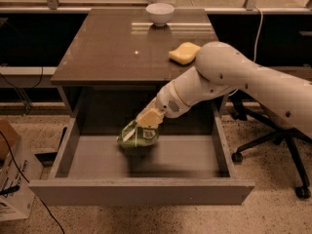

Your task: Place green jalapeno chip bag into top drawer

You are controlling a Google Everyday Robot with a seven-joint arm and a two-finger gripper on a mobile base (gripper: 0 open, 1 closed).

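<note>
Brown table: stands above the drawer cavity.
Top drawer: pulled open in front.
Arm: reaches down from the right.
Green jalapeno chip bag: hangs inside the drawer, just above its floor.
Gripper: inside the drawer, clamped on the bag's top.
Yellow sponge: tabletop, right.
White bowl: tabletop, far edge.

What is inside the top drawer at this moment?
Inside the top drawer is the green jalapeno chip bag, held from above by the gripper. The part of the drawer under the bag is covered, so whether the bag rests on it cannot be seen.
</note>
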